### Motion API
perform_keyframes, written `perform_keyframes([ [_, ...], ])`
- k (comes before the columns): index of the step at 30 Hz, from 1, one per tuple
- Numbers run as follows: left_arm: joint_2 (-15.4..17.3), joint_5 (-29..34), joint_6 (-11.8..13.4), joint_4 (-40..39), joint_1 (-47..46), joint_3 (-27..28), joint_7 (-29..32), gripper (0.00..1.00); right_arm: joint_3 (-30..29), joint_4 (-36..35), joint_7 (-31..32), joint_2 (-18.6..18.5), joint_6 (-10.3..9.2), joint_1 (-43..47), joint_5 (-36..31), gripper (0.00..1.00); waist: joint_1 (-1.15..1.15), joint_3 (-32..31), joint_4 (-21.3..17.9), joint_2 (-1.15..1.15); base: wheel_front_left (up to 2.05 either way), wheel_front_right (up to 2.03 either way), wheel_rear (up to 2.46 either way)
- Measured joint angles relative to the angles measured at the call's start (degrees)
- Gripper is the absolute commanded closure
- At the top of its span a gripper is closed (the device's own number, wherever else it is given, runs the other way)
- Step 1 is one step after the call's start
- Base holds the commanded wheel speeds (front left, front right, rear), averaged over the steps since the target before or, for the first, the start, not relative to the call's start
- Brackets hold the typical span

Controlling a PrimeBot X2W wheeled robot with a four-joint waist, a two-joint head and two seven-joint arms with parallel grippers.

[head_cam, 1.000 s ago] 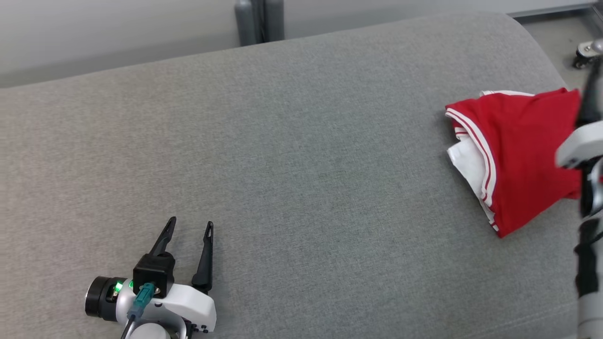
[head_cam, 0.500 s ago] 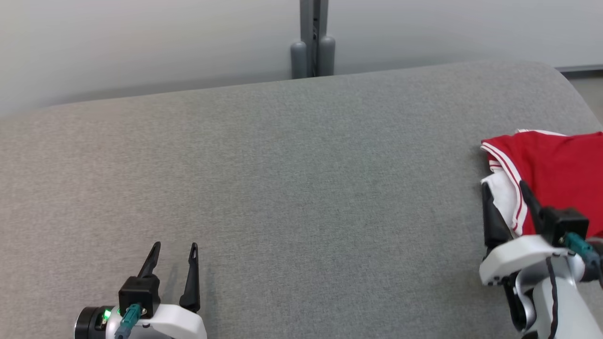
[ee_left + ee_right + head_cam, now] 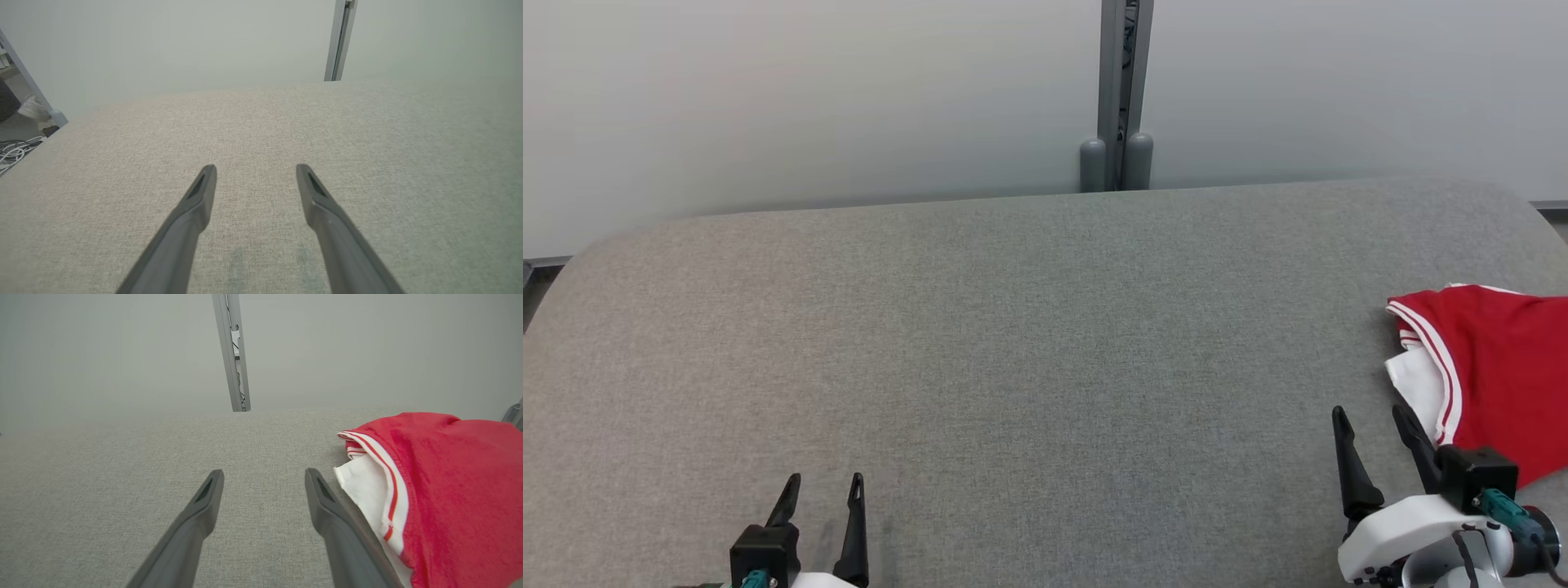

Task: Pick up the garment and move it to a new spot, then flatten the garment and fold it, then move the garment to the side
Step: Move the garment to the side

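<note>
The garment is red with white, red-striped trim, folded into a compact bundle at the right edge of the grey padded surface. In the right wrist view the garment lies just right of my fingers. My right gripper is open and empty at the lower right, just left of the garment's white edge. At the lower left, far from the garment, my left gripper also stands open with nothing between its fingers. In the left wrist view the left gripper hovers over bare fabric.
A pale wall with a grey vertical post stands behind the surface. The surface's rounded left corner drops to the floor; cables lie on the floor beyond it in the left wrist view.
The head camera has tilted up and turned, so the wall takes more of the picture. My right gripper has come off the garment to its left and now points forward, open.
</note>
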Motion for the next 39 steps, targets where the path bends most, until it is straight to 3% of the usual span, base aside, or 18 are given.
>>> perform_keyframes([
  [14, 0.01, -2.04, 0.29, 1.41, 0.54, 1.31, 0.0, 0.0, 2.75, -1.18, 0.0, -0.11, 0.0, 2.25, 1.62, 0.0, 0.0, -2.38, 1.62, 0.0, 0.0, 0.0, 0.0],
  [39, 0.0, -2.82, -0.29, 1.15, -0.12, 1.19, 0.0, 0.0, 2.74, -4.02, 0.0, -0.05, 0.0, 2.91, -1.23, 0.0, 0.0, 0.42, 1.55, 0.0, 0.0, 0.0, 0.0],
])
